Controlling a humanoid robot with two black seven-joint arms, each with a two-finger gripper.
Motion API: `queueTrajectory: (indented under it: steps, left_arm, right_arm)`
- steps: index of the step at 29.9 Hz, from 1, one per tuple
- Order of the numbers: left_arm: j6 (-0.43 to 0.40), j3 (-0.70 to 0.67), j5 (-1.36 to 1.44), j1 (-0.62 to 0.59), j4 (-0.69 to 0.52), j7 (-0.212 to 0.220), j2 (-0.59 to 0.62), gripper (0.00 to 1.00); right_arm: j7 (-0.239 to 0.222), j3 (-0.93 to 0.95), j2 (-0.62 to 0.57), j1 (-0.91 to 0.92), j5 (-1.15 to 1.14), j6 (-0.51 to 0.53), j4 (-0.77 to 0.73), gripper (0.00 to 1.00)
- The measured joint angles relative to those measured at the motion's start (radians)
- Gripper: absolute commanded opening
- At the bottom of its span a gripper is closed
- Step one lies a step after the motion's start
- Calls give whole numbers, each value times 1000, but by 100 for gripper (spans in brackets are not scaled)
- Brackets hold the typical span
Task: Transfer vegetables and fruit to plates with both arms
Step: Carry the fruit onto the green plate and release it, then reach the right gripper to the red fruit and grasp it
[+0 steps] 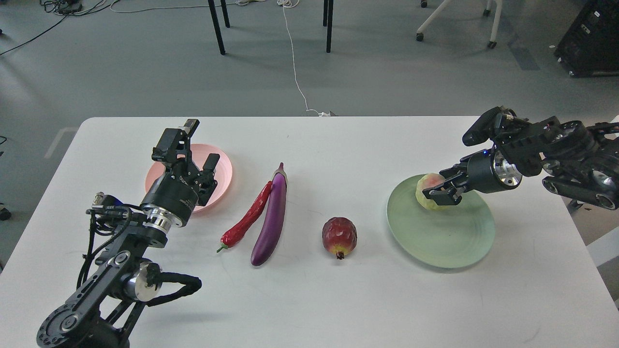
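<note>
The right gripper [447, 189] has its fingers clamped on the bumpy yellow-green fruit [428, 189], which sits at about eleven o'clock on the pale green plate [447, 241] (whether it rests on the plate or hangs just above, I cannot tell). The left gripper [198, 147], fingers apart and empty, hovers over the bare pink plate [225, 169]. The red chili pepper [246, 217], purple eggplant [272, 217] and pomegranate [339, 237] lie on the white desk [338, 299], so most remains.
</note>
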Motion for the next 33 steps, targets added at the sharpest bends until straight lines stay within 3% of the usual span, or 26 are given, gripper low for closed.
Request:
queueTrajectory:
  steps: [1, 9, 16, 21, 33]
  left_arm:
    - [0, 0, 0, 0, -1, 0, 0, 98]
    - [0, 0, 0, 2, -3, 0, 0, 98]
    - [0, 0, 0, 2, -3, 0, 0, 98]
    - [0, 0, 0, 3, -3, 0, 0, 98]
    - [1, -2, 2, 5, -3, 0, 1, 98]
  right_arm:
    - [0, 0, 0, -3, 0, 0, 0, 94]
    - [0, 12, -4, 25, 3, -2, 18, 97]
    - [0, 36, 8, 162, 25, -2, 201, 97]
    - [0, 41, 81, 186, 126, 0, 299, 97]
    - [0, 34, 268, 103, 193, -16, 200, 96]
